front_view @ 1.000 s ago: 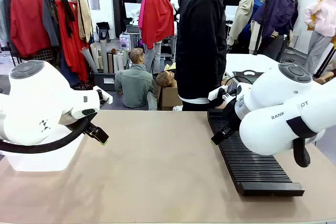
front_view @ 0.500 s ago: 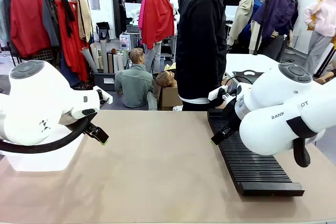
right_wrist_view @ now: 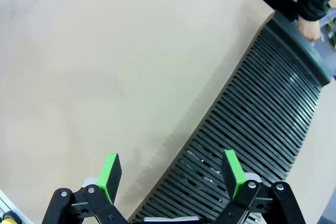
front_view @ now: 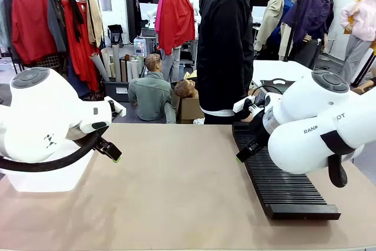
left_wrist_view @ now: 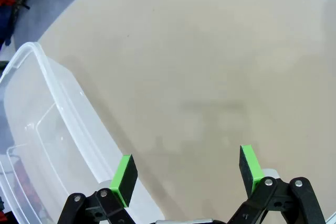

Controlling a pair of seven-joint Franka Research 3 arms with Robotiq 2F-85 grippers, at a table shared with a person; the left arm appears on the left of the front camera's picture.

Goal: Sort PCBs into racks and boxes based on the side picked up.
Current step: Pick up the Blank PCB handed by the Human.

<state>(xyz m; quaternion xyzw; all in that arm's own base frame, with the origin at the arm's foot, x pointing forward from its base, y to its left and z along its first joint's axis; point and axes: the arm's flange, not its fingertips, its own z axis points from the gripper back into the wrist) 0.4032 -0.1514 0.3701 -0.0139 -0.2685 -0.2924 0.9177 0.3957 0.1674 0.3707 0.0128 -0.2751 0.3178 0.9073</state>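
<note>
Left wrist view: the left fingers [left_wrist_view: 124, 178] stand wide apart, holding nothing, above bare table [left_wrist_view: 210, 51]. The box [left_wrist_view: 58, 103] lies just beside one finger, its near end cut off by the frame; its contents are hard to make out through the wall. In the right wrist view the right fingers [right_wrist_view: 232, 167] are also apart, one over the edge of the rack [right_wrist_view: 262, 103], the other over the table. Beyond them a person's hand [right_wrist_view: 310, 27], partly cut off, is at the rack's far end. In the front view the arms hide most of the box and part of the rack.
</note>
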